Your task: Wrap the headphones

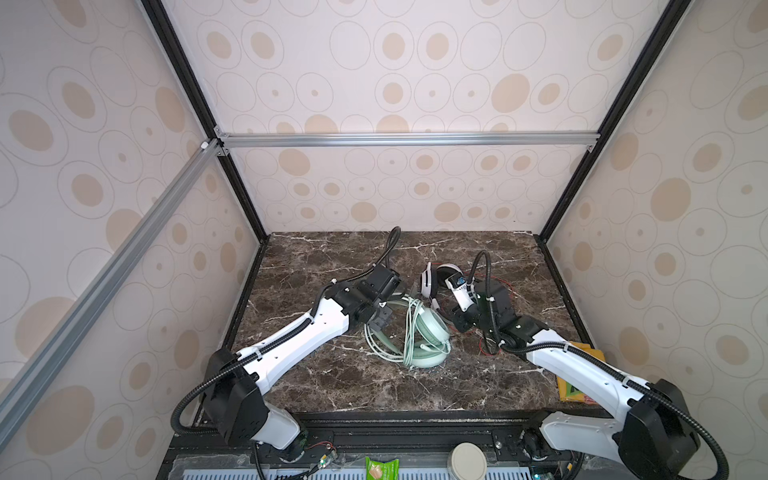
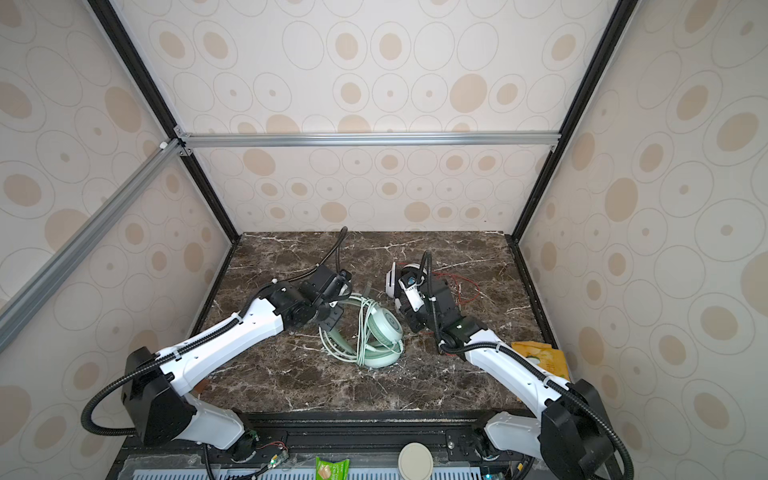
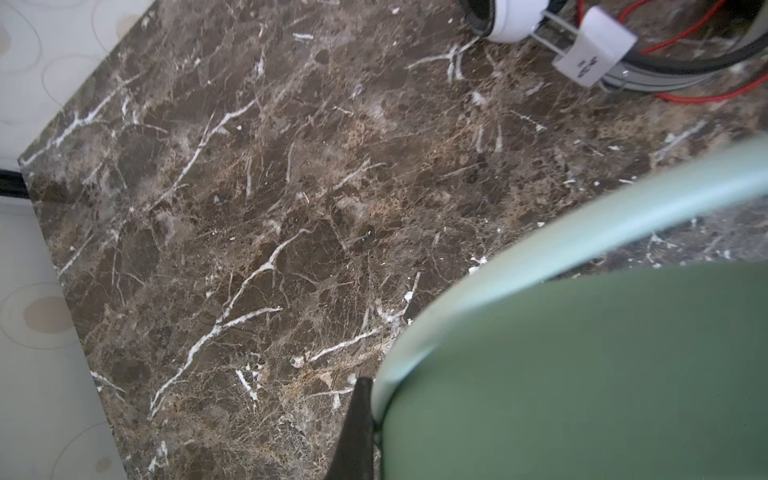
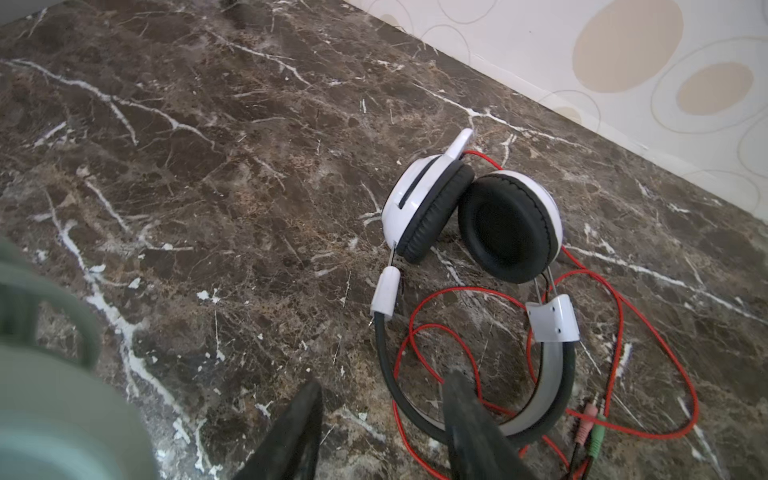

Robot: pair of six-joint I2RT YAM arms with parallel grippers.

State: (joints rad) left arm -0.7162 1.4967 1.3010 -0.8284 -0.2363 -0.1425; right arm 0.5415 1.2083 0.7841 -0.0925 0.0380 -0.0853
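— Where the left claw point(image 1: 399, 297) meets the mint-green headset point(image 1: 428, 332), is it clamped?
— Yes, closed on the headband. That headset is held up over mid-counter point(image 1: 332, 386), its pale green cable point(image 1: 374, 340) looped over and beside it.
— And the right claw point(image 4: 382, 384)?
— Jaws apart, holding nothing, well above the white headset point(image 4: 469, 212), which lies just behind the mint one, its red cable point(image 4: 665, 415) sprawled loose around it.

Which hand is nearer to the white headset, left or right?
Right. The right hand is open well above the white headset; the left hand grips the mint-green headset, farther off.
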